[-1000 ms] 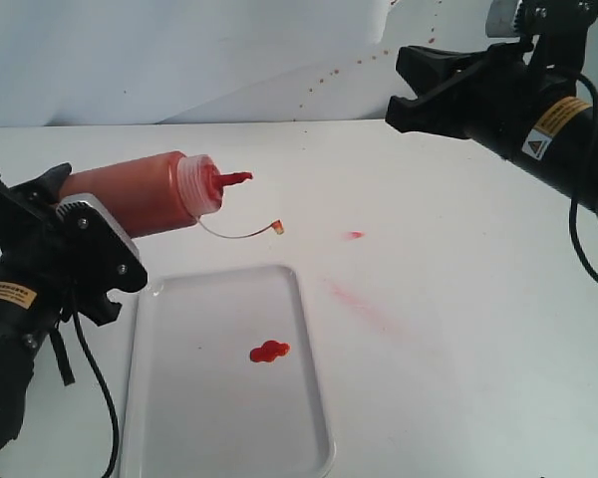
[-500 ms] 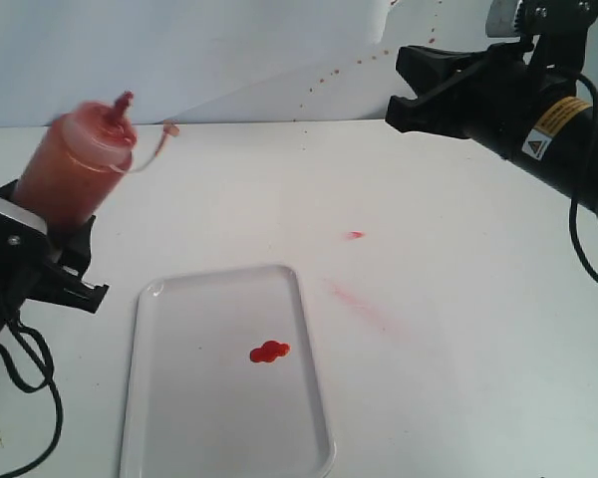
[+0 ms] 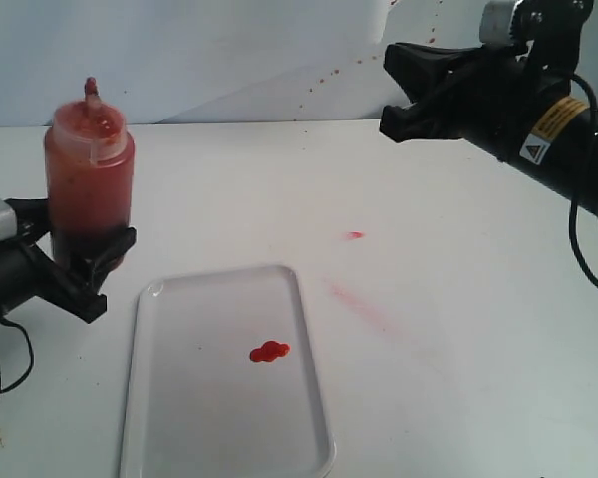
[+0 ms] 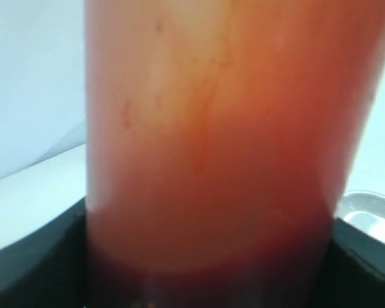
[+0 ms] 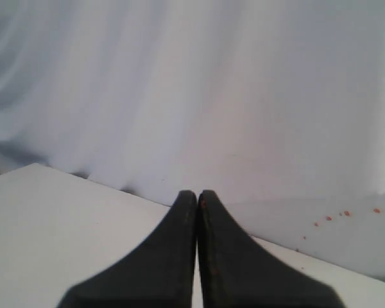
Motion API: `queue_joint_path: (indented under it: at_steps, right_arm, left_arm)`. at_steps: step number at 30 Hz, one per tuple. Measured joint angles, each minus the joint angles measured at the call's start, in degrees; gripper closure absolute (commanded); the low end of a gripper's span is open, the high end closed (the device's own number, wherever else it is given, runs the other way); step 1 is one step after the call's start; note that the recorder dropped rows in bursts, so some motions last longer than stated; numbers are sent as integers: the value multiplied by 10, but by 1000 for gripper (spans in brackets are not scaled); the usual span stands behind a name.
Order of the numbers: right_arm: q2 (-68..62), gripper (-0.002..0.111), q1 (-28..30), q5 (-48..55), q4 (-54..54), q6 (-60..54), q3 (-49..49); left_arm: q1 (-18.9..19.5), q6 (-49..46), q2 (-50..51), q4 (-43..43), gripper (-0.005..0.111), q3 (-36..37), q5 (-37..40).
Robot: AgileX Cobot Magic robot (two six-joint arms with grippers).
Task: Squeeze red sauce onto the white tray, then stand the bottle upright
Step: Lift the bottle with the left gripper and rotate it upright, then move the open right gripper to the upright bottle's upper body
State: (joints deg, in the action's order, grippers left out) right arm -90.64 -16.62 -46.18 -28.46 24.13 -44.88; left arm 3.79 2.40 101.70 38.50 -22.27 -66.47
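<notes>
Exterior view: left hand [image 3: 83,254] pinches the upright bottle [image 3: 88,174], seemingly clear of the white tray's [image 3: 199,408] rim; right hand [image 5: 197,195] pressed together.

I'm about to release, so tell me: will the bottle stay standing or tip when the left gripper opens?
Probably somewhat tippy: the bottle is tall and narrow, gripped low by the left gripper. It looks mostly full, so it is likely heavy enough to settle. Whether its base touches the table I cannot tell.
</notes>
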Motion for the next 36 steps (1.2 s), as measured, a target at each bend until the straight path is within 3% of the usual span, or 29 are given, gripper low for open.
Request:
queue_joint_path:
  at_steps: [9,20,25,30,33,36]
  right_arm:
    - [-63,108,0,-89,-82,0,-6]
    - [-197,105,-18,-132,-164,6,-80]
    - [-232,74,-56,-139,-202,6,-106]
    - [-239,20,-88,-139,-217,-7,-108]
    - [-239,5,-103,-139,-207,-13,-108]
    - [-239,4,-117,-132,-193,-15,-109]
  left_arm:
    - [1,87,77,146,107,-66,0]
    - [1,102,89,169,107,-76,0]
    - [2,102,89,169,107,-76,0]
    - [2,103,89,170,107,-76,0]
    - [2,103,89,174,107,-76,0]
    - [2,103,89,178,107,-76,0]
